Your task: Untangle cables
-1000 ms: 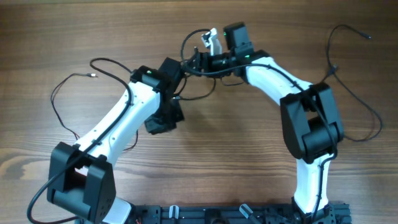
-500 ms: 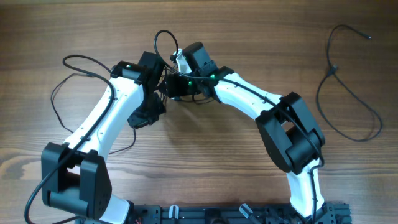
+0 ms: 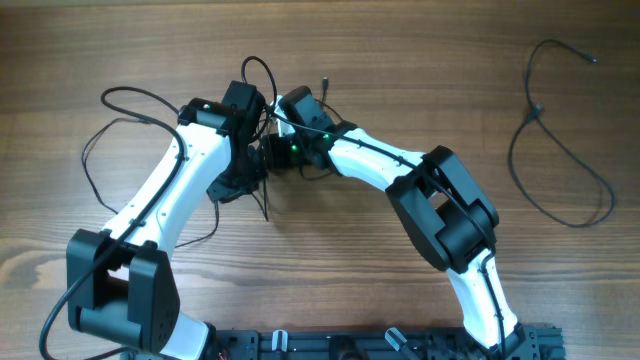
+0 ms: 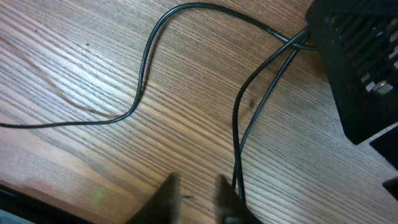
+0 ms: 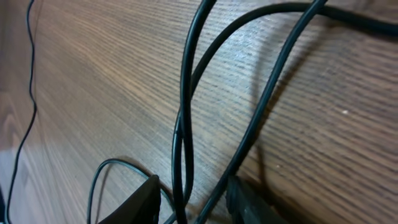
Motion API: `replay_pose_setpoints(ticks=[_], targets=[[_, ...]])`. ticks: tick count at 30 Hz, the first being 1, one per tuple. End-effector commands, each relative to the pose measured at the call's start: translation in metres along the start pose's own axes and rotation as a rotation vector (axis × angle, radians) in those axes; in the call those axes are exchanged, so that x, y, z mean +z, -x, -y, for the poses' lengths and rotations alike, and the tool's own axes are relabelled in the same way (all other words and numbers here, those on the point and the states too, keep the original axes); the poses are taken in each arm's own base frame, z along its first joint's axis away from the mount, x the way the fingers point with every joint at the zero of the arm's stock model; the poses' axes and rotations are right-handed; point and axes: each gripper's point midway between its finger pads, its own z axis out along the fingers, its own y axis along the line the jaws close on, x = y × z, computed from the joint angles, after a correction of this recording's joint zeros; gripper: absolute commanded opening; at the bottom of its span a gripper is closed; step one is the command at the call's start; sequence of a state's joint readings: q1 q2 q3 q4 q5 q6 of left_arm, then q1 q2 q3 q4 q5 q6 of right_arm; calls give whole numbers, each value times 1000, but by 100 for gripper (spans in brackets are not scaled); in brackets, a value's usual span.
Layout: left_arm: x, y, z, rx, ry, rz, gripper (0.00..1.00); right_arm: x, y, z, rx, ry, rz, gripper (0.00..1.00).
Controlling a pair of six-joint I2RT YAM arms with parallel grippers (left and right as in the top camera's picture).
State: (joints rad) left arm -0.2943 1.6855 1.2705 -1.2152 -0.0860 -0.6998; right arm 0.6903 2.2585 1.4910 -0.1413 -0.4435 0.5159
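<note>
Seen from above, two white-and-black arms meet at the far middle of a wooden worktop (image 3: 400,40). The tangled cables (image 4: 146,68), thin black cords, lie under and around that meeting point; loops trail off to the left and one small loop of the right arm's own wire stands up beyond the wrists. A separate cable (image 3: 538,110) lies alone, well apart on the right.

The right pincer (image 5: 194,202) is released; its fingers are spread with crossing strands running between them, unclamped. The left pincer (image 4: 198,200) is also parted; bare wood shows between its fingers and one strand runs against its right-hand finger, so it seems to grasp nothing.

The step in hand appears to be taking hold of one strand at the crossing so another can be drawn away. Doing it well likely means the right pincer closing on a single cord, not the bundle; the left taking a strand that leaves the crossing; then both parting slowly and low so loops do not tighten.

The wrists are crowded close together, so any pull should go outward. Open wood lies on the far side and across the wide stretch toward the separate cable; the left side holds trailing loops that could snag; the near edge carries the arm bases.
</note>
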Motion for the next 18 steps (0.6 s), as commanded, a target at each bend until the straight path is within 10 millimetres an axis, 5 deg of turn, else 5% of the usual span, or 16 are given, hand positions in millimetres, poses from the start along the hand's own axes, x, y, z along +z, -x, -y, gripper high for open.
replay_pose_setpoints(ticks=[1,5,9,17,18], targets=[[2,0,5,-9,-19,-6,46,12,-12,18,3,-55,-21,38],[2,-14,27,49,-146,-90,61,2,-6,1,1,34,-29,41],[13,-22,30,48,-167,-122,61,-20,14,3,15,43,13,45],[38,-24,29,38,-171,-105,61,-21,6,9,38,33,-24,45],[39,-21,30,38,-174,-91,54,-21,6,9,38,33,-25,45]])
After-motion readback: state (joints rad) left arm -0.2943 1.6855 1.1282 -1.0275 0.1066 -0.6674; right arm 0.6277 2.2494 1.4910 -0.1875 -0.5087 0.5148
